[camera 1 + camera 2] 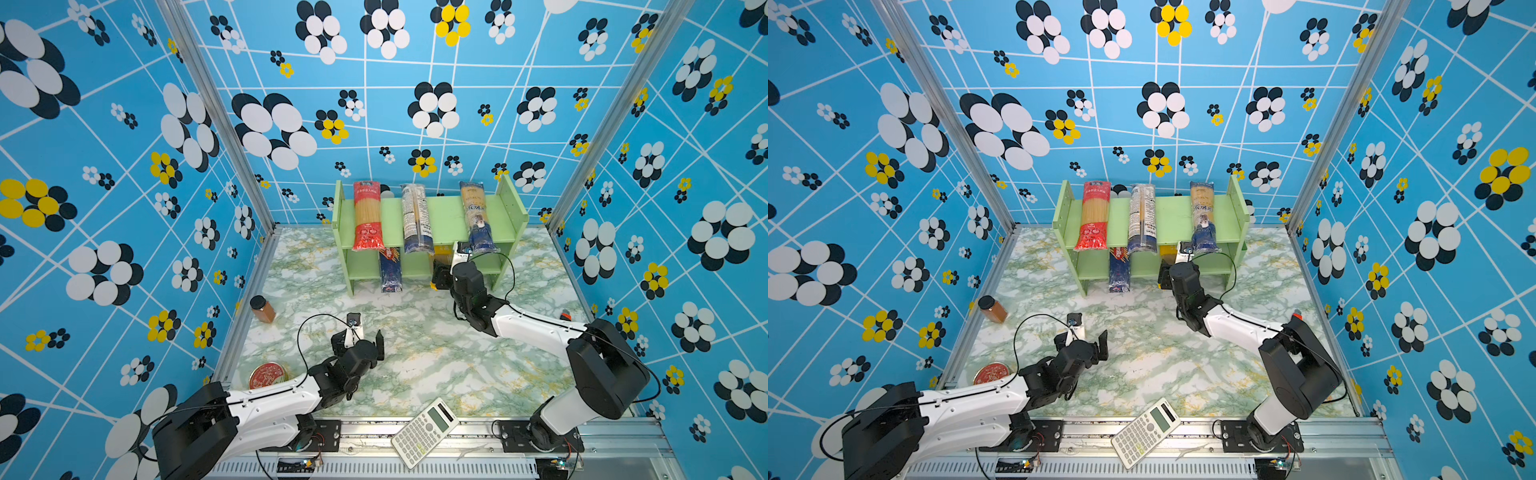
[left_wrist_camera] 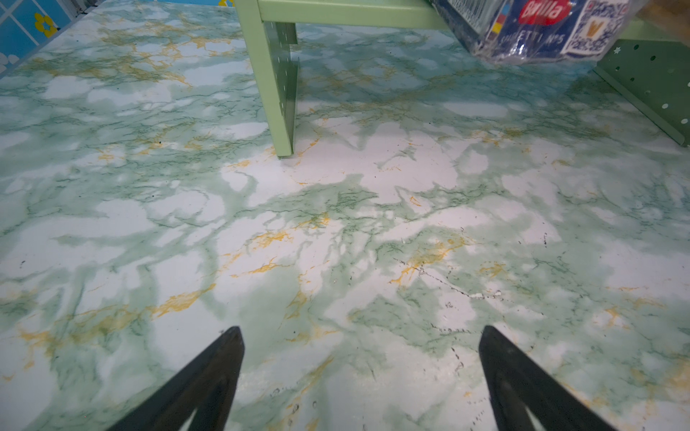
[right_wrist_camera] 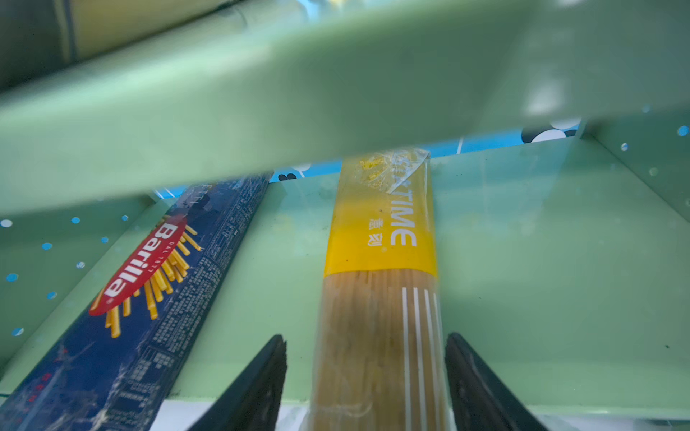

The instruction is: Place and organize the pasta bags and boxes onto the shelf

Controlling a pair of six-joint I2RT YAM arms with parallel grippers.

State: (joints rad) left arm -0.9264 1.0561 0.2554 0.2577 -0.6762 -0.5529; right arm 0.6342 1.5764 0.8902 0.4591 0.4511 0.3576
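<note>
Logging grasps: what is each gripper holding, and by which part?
Nothing is held. The right gripper straddles the near end of the yellow spaghetti bag, jaws open with a gap showing; the left gripper is open, empty.

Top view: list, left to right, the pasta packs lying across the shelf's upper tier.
From the left: red-ended clear bag → clear/navy bag → yellow-navy bag.

Marble-print surface [image 2: 336, 209]: smooth, a faint sheen, black scuffs showing. Shelf [image 3: 522, 261], matt green paint on smooth boards. Yellow bag [image 3: 377, 242] is glossy clear film, and the Barilla box [image 2: 537, 33] wears crinkled shiny wrap. Left pincer [image 2: 360, 328] matt black. Rail [image 1: 623, 434], bare brushed metal.
</note>
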